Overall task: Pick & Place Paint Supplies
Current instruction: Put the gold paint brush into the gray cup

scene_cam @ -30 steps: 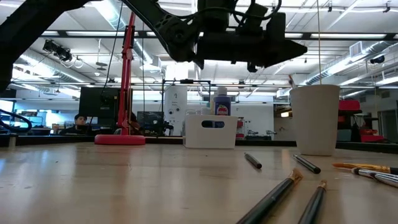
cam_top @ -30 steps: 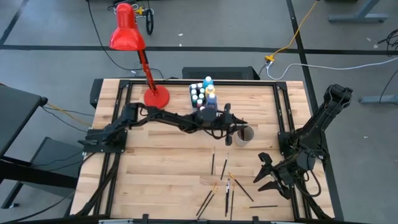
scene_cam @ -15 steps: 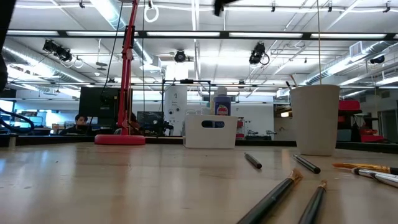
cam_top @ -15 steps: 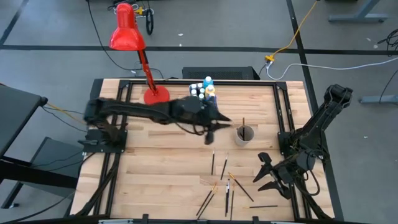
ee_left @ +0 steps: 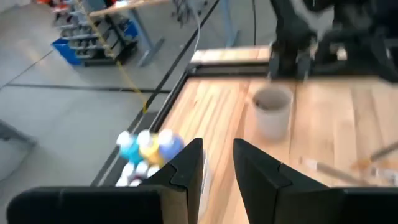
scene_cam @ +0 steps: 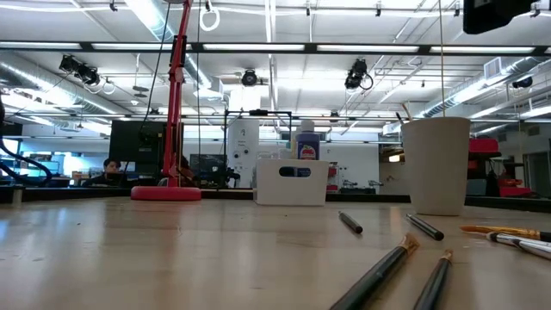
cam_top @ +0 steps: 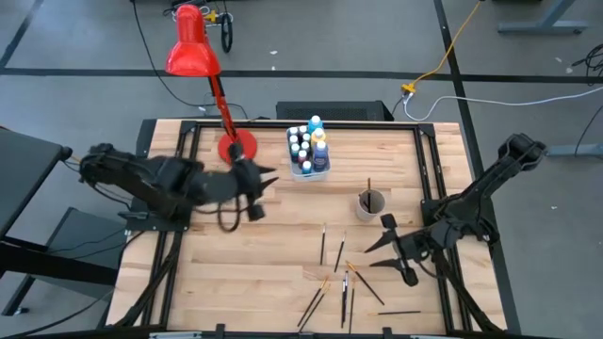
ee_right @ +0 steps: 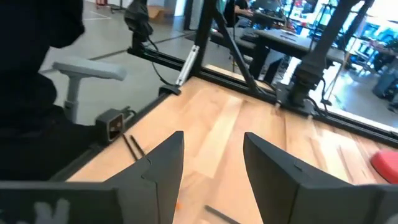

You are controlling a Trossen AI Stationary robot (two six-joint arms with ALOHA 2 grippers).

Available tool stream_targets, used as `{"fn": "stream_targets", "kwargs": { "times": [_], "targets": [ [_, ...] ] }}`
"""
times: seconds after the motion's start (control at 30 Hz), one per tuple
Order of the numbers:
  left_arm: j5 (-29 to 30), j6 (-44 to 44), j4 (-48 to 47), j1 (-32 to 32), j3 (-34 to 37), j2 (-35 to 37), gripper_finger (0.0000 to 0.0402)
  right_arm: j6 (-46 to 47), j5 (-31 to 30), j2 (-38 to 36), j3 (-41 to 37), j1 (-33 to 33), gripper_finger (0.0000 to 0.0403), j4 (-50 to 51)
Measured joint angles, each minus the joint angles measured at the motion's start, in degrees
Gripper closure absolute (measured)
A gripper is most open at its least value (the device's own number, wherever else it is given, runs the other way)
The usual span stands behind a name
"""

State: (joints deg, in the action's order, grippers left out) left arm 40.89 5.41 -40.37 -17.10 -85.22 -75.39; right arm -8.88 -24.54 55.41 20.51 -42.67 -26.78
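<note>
A white tub point(cam_top: 309, 153) at the table's far middle holds several white-capped paint bottles point(ee_left: 149, 147). To its right a white cup point(cam_top: 370, 203) stands with two brushes upright in it. Several thin brushes point(cam_top: 339, 273) lie scattered on the wood near the table's near edge, and they show close up in the low view point(scene_cam: 379, 271). My left gripper point(cam_top: 264, 193) is open and empty, in the air left of the tub. My right gripper point(cam_top: 375, 254) is open and empty, hovering just right of the scattered brushes.
A red desk lamp has its base point(cam_top: 236, 148) on the far left part of the table, next to the tub. Black frame rails run along the table's left and right sides. Bare wood point(cam_top: 245, 264) lies on the near left.
My left arm has pulled back from above the cup toward the table's left, past the tub, and has left the low view. My right gripper has come away from the near right corner and moved left and farther in, toward the scattered brushes.
</note>
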Motion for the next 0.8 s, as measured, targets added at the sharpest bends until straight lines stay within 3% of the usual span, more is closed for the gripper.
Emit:
{"fn": "stream_targets", "kwargs": {
  "times": [0.17, 0.3, 0.43, 0.8],
  "targets": [
    [8.69, 6.81, -10.14, -5.28, 4.29, 2.24, 0.0305, 0.06, 0.07, 0.82, 0.0, 1.73, 0.0234, -0.02],
    [9.12, 10.46, -9.73, -7.96, 13.29, 5.21, 0.0306, 0.06, 0.16, 1.44, 0.0, 2.7, 0.0234, 0.1],
    [6.46, 9.66, -2.09, -11.23, 24.39, 8.02, 0.0306, 1.71, 0.23, 1.58, 0.0, 3.66, 0.0234, 0.63],
    [-8.66, 4.31, 34.61, -14.04, 50.72, 13.62, 0.0306, 5.85, 0.21, 1.58, 0.0, 6.6, 0.0234, 1.8]
  ]
}}
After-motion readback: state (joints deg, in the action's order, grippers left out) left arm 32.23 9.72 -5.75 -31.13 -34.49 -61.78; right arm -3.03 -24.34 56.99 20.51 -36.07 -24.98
